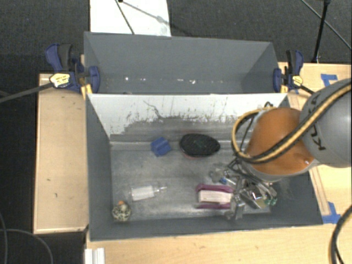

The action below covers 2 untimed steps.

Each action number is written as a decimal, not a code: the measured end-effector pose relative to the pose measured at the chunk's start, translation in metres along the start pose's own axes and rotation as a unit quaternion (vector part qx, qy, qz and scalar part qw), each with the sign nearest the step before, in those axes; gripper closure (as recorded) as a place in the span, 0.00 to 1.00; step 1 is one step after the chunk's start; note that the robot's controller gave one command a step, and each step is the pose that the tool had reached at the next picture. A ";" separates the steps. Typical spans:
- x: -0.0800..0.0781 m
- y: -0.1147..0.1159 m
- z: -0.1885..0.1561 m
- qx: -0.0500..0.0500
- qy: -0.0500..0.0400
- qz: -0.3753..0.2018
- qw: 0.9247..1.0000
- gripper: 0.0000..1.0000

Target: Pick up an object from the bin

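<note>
My gripper (246, 194) is low in the bin's front right part, under the arm's orange cover. Right beside it, on its left, lies a small purple and white flat thing (213, 197), close to or touching the gripper's metal parts. A black oval lump (199, 145) rests farther back, near the bin's rear wall. Nothing can be made out inside the gripper.
A small blue block (160, 146) lies left of the black lump. A clear little bottle (146, 192) lies on its side at the front left, with a speckled little ball (121, 211) in the front left corner. The arm reaches in from the right.
</note>
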State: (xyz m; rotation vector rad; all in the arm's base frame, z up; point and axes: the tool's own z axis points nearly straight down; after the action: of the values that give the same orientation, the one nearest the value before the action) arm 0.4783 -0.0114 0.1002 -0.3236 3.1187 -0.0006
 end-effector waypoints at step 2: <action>-0.006 0.003 0.028 0.000 -0.002 0.040 0.999 0.00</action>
State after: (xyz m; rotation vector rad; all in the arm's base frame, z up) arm 0.4834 -0.0070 0.0720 -0.1992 3.1261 0.0001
